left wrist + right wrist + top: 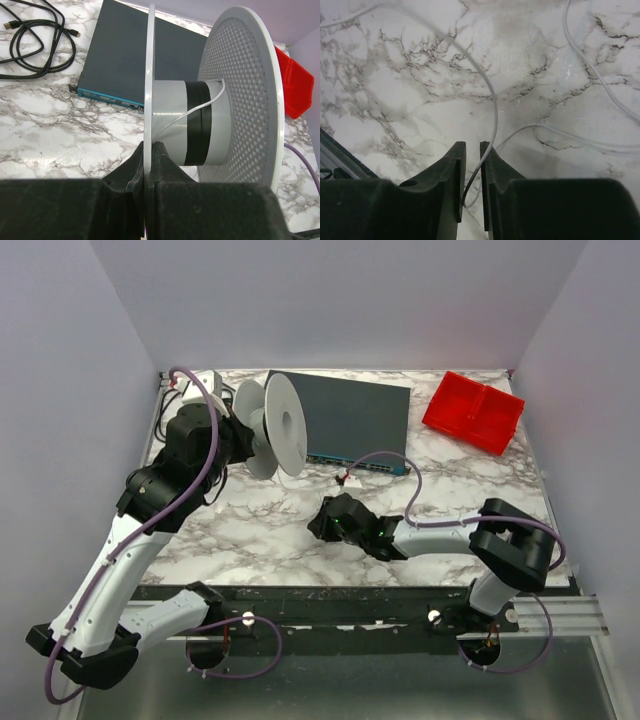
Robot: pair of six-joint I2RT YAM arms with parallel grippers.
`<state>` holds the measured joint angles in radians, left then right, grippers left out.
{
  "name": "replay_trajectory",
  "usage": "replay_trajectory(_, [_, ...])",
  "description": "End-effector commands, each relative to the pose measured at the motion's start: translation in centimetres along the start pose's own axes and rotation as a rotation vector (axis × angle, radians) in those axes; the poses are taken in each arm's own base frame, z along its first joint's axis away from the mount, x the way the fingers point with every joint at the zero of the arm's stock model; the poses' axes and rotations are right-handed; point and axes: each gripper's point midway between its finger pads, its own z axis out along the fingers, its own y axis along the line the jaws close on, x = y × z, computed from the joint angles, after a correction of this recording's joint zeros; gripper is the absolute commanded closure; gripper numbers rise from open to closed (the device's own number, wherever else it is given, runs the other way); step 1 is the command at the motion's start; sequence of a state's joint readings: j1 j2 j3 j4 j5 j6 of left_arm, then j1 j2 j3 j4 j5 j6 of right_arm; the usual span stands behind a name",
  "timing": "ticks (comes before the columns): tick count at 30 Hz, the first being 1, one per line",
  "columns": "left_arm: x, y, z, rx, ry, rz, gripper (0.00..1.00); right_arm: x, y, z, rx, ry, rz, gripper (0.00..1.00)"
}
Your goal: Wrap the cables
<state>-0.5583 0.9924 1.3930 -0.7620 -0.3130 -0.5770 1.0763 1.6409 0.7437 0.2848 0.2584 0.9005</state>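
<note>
My left gripper (149, 152) is pressed tight on the near flange of the spool (245, 100), with 1 strand of white cable (202, 106) crossing its core just ahead. My right gripper (472, 150) stands narrowly apart, the white cable (492, 100) threading between its 2 fingers.

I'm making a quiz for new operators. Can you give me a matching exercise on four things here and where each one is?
Things: 1 spool; 2 white wire; 3 red bin; 4 black cord.
Places: A at the far right corner of the table; B flange pinched by the left gripper; C lying in loops on the table; D running between the jaws of the right gripper.
Pairs: 1-B, 2-D, 3-A, 4-C.
</note>
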Motion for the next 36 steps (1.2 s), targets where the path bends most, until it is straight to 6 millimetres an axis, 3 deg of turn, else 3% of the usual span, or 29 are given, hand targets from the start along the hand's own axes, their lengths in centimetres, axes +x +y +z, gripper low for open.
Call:
replay_trajectory(1, [-2.6,-0.1,0.2,-0.016,-0.12,-0.067,1.0,-1.0,0.5,-0.2,0.054,-0.072,-0.01,0.88])
replay_trajectory(3, [-2.7,0.4,0.6,-0.047,-0.128,-0.062,1.0,-1.0,0.5,-0.7,0.084,-0.077,-0.042,0.99])
replay_trajectory(6, [-3.0,1.4,1.9,-0.118,-0.142,-0.033,1.0,-1.0,1.5,-2.1,0.123,-0.065,-0.129,0.99])
replay_trajectory(10, [-3.0,3.5,4.5,-0.236,-0.145,0.032,1.0,-2.2,2.1,-6.0,0.232,-0.113,-0.307,0.99])
replay_trajectory(12, [-2.8,4.8,5.8,-0.292,-0.137,0.07,1.0,-4.2,2.0,-8.5,0.3,-0.162,-0.353,0.99])
replay_trajectory(17, [-1.9,6.9,7.9,-0.356,-0.107,0.145,1.0,-10.2,3.9,-14.1,0.32,-0.29,-0.391,0.99])
replay_trajectory(21, [-1.2,7.1,8.9,-0.356,-0.08,0.194,1.0,-14.5,5.8,-17.3,0.3,-0.396,-0.415,0.99])
replay_trajectory(25, [0.7,6.5,9.4,-0.297,-0.018,0.231,1.0,-19.4,8.5,-19.7,0.32,-0.52,-0.466,0.99])
replay_trajectory(30, [3.3,5.8,8.6,-0.208,0.03,0.255,1.0,-25.0,10.3,-19.0,0.28,-0.542,-0.461,0.99])
replay_trajectory(32, [4.1,5.2,8.1,-0.17,0.045,0.284,1.0,-26.7,10.6,-18.3,0.285,-0.548,-0.479,0.99])
replay_trajectory(36, [5.4,3.3,7.1,-0.06,0.056,0.333,1.0,-29.1,13.0,-17.0,0.21,-0.547,-0.5,0.99])
